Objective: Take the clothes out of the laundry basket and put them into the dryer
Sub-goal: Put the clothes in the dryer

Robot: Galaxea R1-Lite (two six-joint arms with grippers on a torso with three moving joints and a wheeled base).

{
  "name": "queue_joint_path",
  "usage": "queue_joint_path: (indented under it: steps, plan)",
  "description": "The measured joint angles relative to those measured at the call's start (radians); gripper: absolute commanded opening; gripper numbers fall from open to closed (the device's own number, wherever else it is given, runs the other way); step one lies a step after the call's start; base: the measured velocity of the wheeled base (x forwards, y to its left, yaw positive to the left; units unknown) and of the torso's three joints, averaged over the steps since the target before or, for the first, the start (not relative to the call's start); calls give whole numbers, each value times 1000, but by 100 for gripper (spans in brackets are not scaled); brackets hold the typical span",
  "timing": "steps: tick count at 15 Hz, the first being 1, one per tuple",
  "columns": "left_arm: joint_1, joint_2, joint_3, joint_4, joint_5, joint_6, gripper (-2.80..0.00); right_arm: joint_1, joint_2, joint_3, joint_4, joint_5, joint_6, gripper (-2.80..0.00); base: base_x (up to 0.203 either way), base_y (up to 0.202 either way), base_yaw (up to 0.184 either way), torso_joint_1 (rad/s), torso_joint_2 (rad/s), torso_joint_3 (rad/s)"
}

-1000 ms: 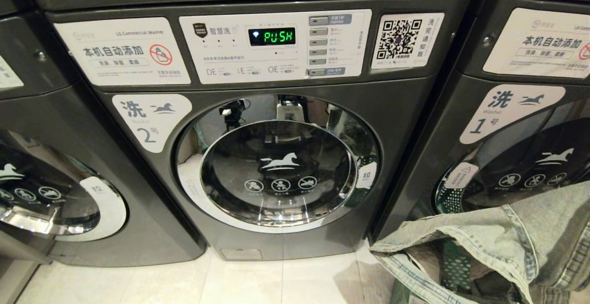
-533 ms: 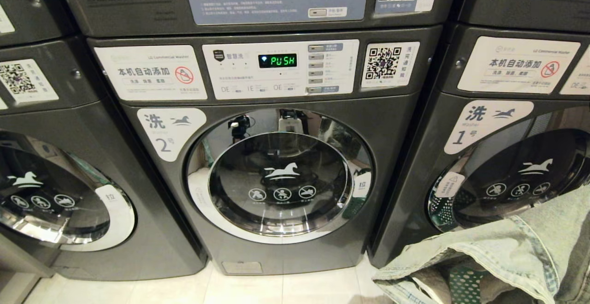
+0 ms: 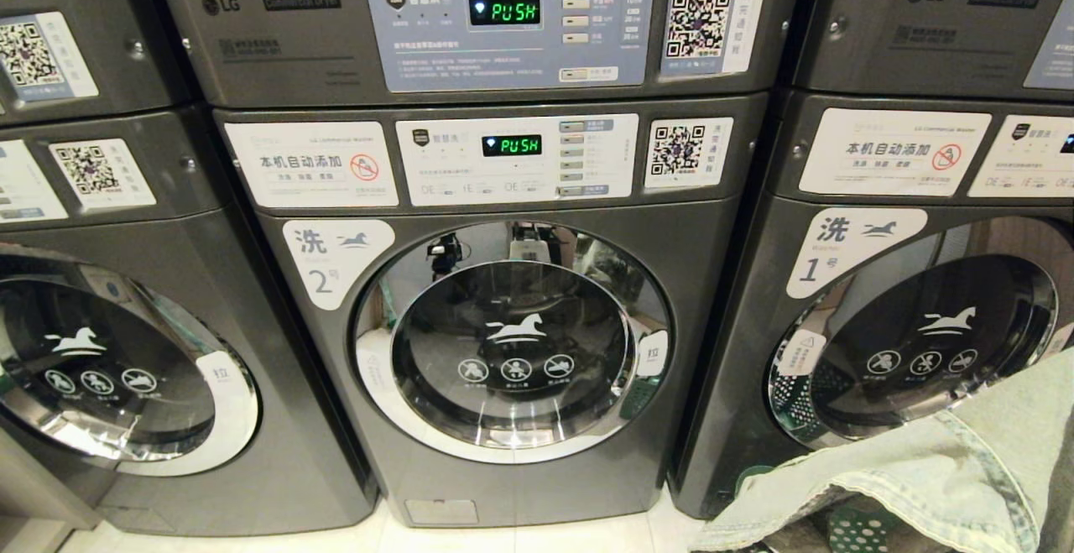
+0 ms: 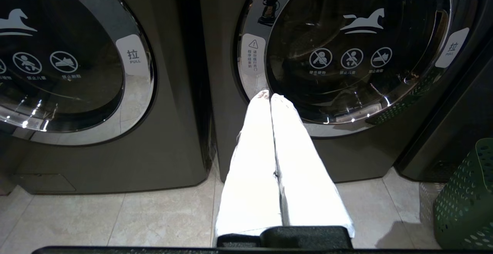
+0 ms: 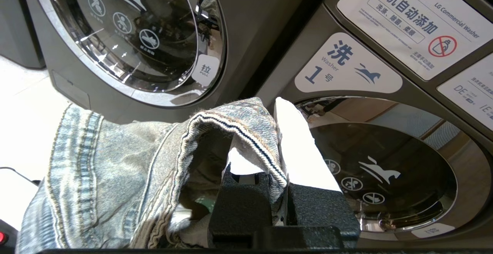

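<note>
Denim jeans (image 5: 115, 161) are pinched tight in the right claw (image 5: 275, 138), their hem folded over its white fingers (image 5: 300, 150). Washer 1 (image 5: 385, 161) sits just past the claw, door shut. Low by washer 2 (image 4: 354, 53), the left claw (image 4: 269, 96) is clenched on nothing, near the green basket (image 4: 466, 204).

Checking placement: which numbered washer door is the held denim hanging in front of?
Washer 1, on the right; the denim garment covers its lower corner. Washer 2 stands uncovered.
</note>
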Motion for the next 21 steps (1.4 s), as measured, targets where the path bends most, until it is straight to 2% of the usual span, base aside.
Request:
queue_joint_path:
  steps: [8,11,21]
  plan:
    - [0,0,0,1,0,0,-280,0,7,7,0,-4,-11,-280,0,0,0,28,-66,-41]
    - [0,0,0,0,0,0,-280,0,9,20,0,-3,-37,-280,0,0,0,168,-433,-257]
    - [0,0,0,0,0,0,-280,0,10,28,0,-2,-38,-280,0,0,0,218,-512,-295]
